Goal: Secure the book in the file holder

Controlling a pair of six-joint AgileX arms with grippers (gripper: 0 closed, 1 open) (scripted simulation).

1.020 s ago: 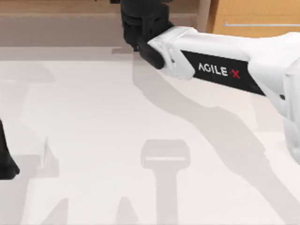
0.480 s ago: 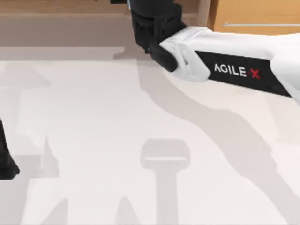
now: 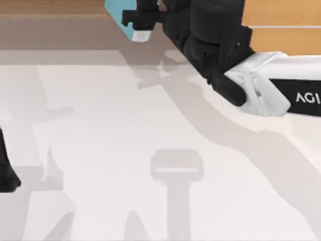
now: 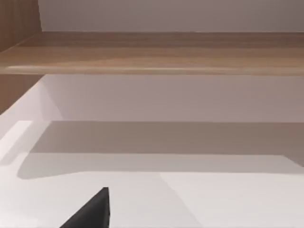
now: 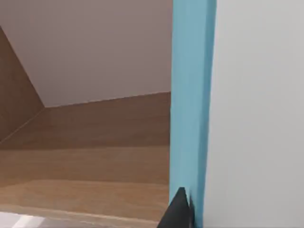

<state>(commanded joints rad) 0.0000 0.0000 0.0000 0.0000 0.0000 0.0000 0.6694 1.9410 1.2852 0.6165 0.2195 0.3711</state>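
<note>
The book, light blue with a white end, hangs at the top view's far edge with my right gripper shut on it. In the right wrist view the book's blue band and white face stand close up, one black fingertip against the band. A grey shadow with a pointed tip lies on the white table at the left; I cannot make out the file holder. My left arm is parked at the left edge, and a black fingertip of it shows in the left wrist view.
The white table stretches under both arms, crossed by grey shadows. A wooden wall and shelf run along the far side. The right arm's white forearm reaches in from the right edge.
The right arm has swung to the right and its wrist has turned. The blue and white book now shows in its gripper at the far edge. The left arm has not moved.
</note>
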